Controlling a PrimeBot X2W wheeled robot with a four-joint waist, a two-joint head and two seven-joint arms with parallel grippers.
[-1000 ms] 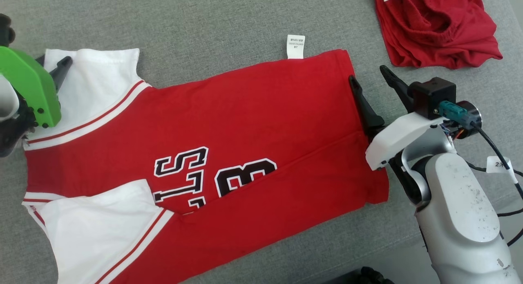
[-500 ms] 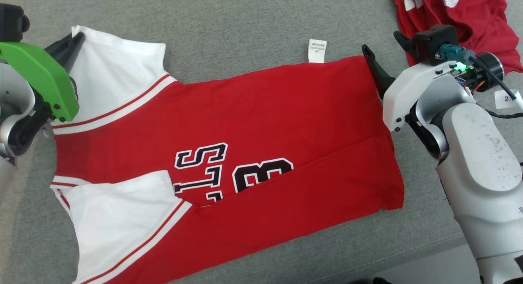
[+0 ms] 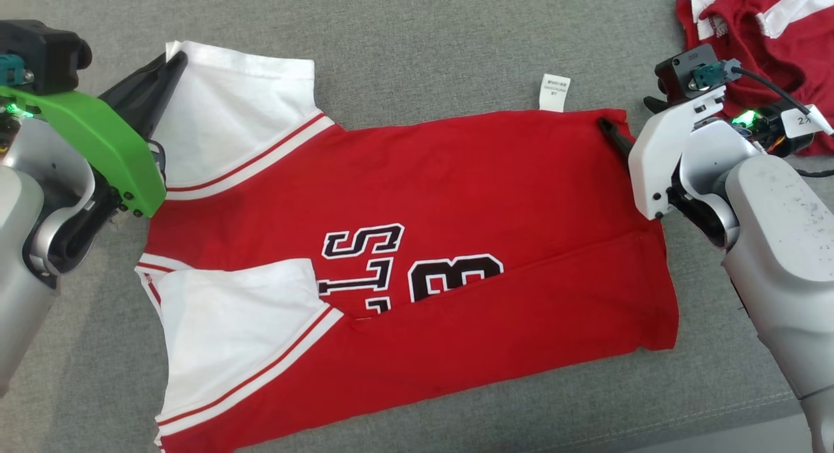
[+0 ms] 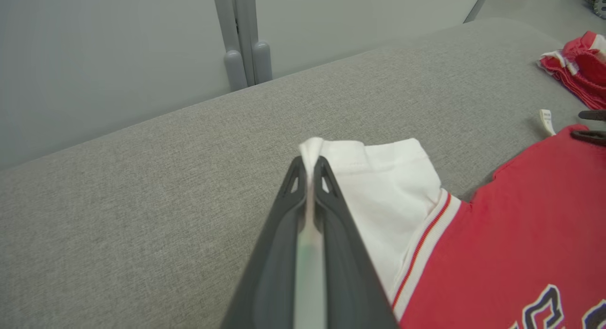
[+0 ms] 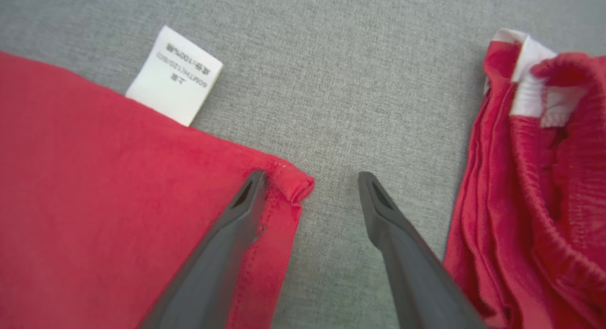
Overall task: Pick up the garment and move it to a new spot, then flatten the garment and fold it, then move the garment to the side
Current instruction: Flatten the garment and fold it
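Left pincer (image 4: pixel 310 167) tight on garment (image 3: pixel 488 179) sleeve

Red jersey (image 3: pixel 456 192), white sleeves (image 3: pixel 241 114), black lettering (image 3: pixel 449 277); grey cushion (image 3: pixel 423 42).

Grey fabric surface (image 3: pixel 423 36), red-and-white jersey (image 3: pixel 456 179) partly folded, crumpled red garment (image 3: pixel 798 49) near right edge
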